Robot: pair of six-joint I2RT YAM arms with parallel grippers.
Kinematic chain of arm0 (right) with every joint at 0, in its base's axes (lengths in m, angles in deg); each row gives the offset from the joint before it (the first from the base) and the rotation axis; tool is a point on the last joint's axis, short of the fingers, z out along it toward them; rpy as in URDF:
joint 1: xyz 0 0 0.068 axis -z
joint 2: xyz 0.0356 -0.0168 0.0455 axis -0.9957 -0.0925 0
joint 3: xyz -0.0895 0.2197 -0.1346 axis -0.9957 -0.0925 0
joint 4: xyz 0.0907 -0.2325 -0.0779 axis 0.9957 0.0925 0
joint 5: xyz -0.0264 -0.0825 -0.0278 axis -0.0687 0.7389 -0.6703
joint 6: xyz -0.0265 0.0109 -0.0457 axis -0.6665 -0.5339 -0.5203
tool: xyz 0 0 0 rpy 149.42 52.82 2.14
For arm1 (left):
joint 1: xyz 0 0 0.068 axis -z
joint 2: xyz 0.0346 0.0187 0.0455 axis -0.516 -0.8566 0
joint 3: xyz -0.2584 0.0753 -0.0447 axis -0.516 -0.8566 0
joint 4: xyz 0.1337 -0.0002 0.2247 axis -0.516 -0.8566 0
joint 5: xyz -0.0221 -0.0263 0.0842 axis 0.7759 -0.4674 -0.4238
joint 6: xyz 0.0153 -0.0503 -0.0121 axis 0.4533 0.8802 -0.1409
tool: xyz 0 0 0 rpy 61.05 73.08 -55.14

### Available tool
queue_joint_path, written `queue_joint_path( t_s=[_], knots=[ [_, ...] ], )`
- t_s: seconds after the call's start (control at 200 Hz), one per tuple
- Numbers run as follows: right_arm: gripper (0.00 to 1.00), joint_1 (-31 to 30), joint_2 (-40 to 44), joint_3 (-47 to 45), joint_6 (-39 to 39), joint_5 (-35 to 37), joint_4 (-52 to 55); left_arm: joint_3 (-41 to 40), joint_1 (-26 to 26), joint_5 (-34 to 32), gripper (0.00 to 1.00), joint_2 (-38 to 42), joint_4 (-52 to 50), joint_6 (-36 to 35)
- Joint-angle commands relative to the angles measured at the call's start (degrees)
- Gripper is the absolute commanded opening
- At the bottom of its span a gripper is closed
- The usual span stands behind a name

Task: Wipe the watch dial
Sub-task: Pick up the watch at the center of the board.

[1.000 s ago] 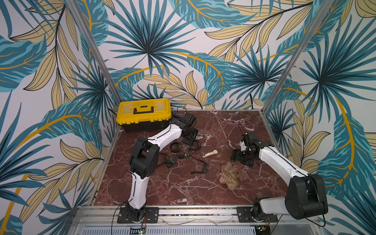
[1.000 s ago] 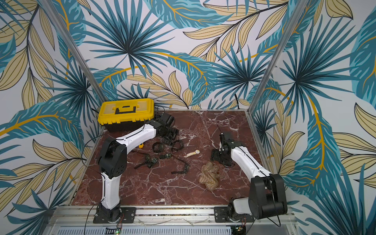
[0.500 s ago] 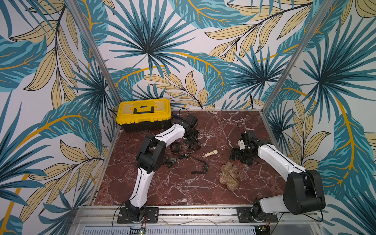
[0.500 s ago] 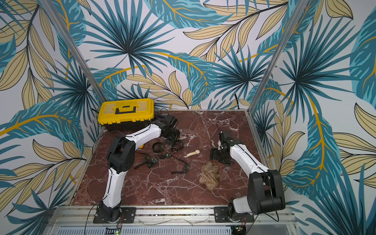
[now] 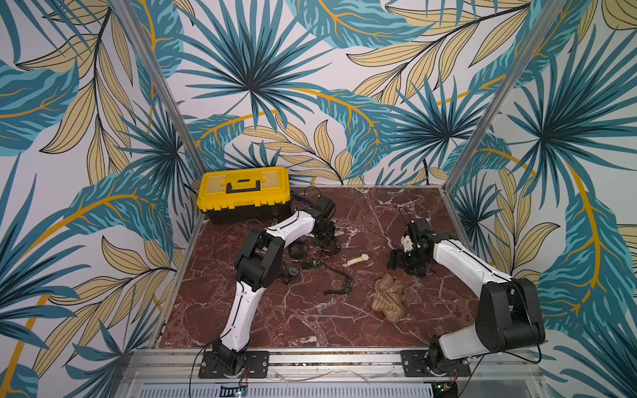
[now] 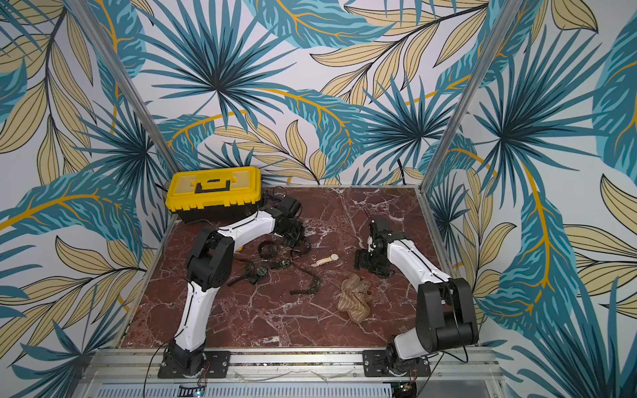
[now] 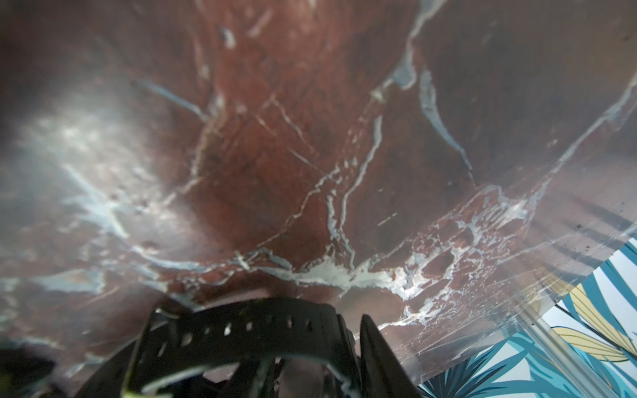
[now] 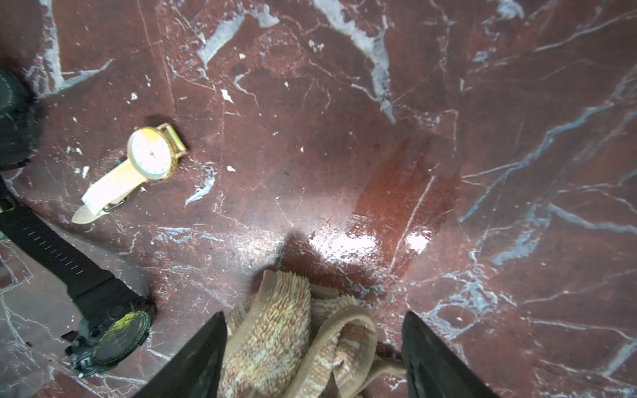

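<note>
My right gripper (image 8: 315, 320) stands wide open, straddling the beige cloth (image 8: 275, 310) and gripping nothing. My left gripper (image 5: 324, 237) has a black watch strap (image 7: 241, 327) between its fingers; I cannot tell whether it grips. The gold watch (image 8: 151, 155) lies face-up on the desk (image 8: 344, 138) nearby.

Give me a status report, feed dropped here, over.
Left gripper jaws round black watch strap, grip unconfirmed. Right gripper jaws open above beige cloth, cloth on table. Gold watch loose between them.
</note>
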State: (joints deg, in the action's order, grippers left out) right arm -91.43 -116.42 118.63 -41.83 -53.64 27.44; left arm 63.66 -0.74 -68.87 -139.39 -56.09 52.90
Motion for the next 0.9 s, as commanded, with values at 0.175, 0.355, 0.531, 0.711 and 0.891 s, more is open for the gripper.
queue_joint_path(
  t_s=[0.175,0.355,0.531,0.711,0.891],
  knots=[
    [0.79,-0.18,-0.25,1.1,0.12,-0.98,1.08,4.34,-0.18,2.63,0.25,-3.18,0.53,-0.43],
    [0.79,-0.2,-0.16,1.25,0.62,-1.33,1.14,4.23,-0.27,4.15,0.18,-4.03,2.11,-1.08],
    [0.79,-0.2,0.4,1.05,1.11,-1.7,1.1,3.64,-0.27,5.27,0.11,-3.91,4.09,-1.53],
    [0.79,-0.2,1.75,0.64,1.2,-1.71,2.75,0.85,-0.44,7.23,0.04,-2.36,10.94,-2.14],
    [0.79,-0.2,4.21,1.1,1.38,-1.23,7.03,-3.22,-1.34,11.25,0.0,0.49,20.06,-5.14]
  ],
)
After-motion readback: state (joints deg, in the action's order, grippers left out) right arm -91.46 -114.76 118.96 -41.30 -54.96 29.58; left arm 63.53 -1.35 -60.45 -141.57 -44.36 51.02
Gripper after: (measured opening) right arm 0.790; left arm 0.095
